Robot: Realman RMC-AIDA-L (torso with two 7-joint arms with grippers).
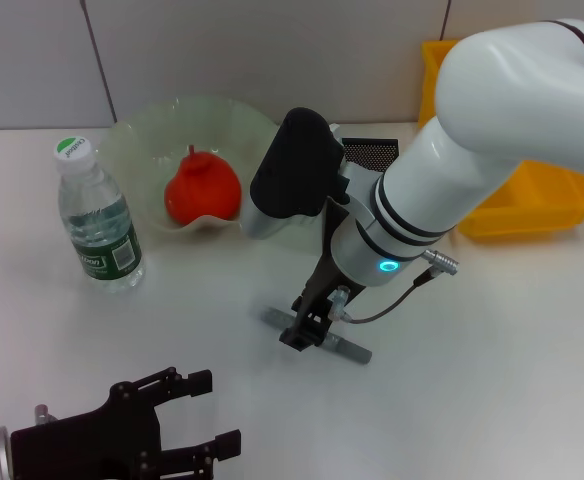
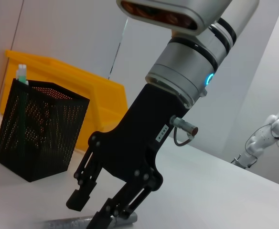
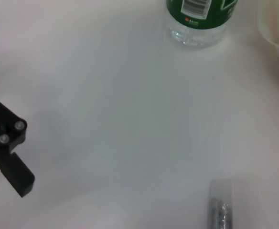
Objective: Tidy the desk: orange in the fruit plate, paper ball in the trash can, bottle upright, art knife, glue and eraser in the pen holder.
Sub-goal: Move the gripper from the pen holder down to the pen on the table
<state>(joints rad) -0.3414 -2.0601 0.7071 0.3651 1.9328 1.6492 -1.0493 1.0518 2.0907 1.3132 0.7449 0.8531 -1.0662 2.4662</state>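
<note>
Right arm sweeps in from the upper right of the head view, forearm angled down toward centre frame, blue ring light lit near the wrist. Right gripper (image 1: 305, 335) points down at the table (image 1: 492, 380), fingers parted and straddling the art knife (image 1: 350, 349) — a slim grey stick lying flat on the white surface just below centre; in the left wrist view one fingertip (image 2: 77, 200) hangs clear of the table while the other meets the grey stick, not clamped on it. Left gripper (image 1: 204, 415) sits low at the bottom left of the head view, fingers spread, holding nothing. Orange (image 1: 202, 187) — red-orange, pointed stem end up — rests inside the fruit plate (image 1: 132, 140), pale green with a wavy rim, upper centre-left. Bottle (image 1: 97, 220) stands upright at the left, green label, white-and-green cap on. Pen holder (image 2: 39, 133), black mesh, stands behind the right arm with a white-and-green tube top showing above its rim; yellow trash can (image 1: 542, 200) at the upper right.
</note>
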